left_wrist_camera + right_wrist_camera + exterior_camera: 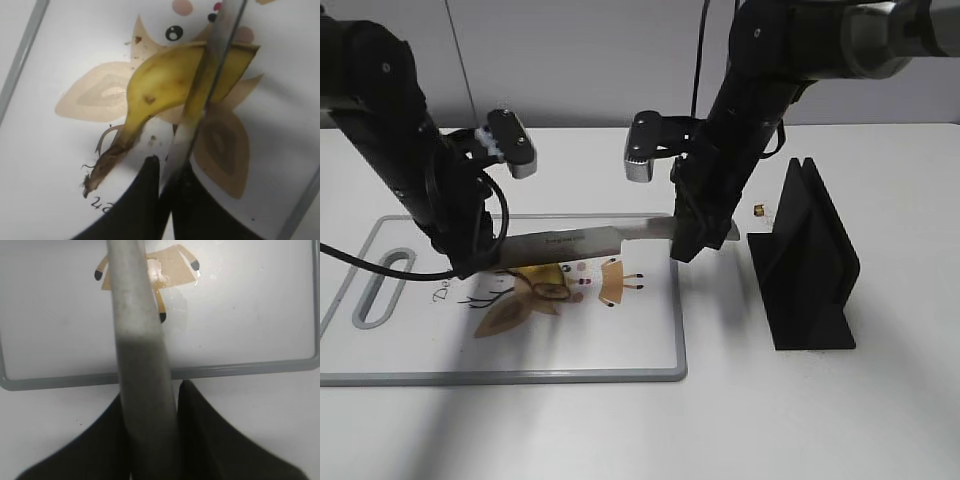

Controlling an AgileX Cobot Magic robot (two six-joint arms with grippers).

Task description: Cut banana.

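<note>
A yellow banana (pixel 160 82) with a brown stem lies on the white cutting board (pixel 410 335), over a printed deer picture; in the exterior view the banana (pixel 538 272) is mostly under the blade. A steel knife (pixel 580 240) lies level across it, edge down on the fruit (pixel 220 45). My left gripper (pixel 470 262) is shut on the blade's tip end (pixel 170 164). My right gripper (pixel 688 245) is opening on the knife's grey handle (pixel 135 315), jaws either side of it (pixel 152 390), at the board's right rim (pixel 250 367).
A black knife block (pixel 810 260) stands on the table right of the board. A small brownish bit (pixel 759 211) lies just behind it. The board has a grey rim and a handle slot (pixel 382 285) at its left end.
</note>
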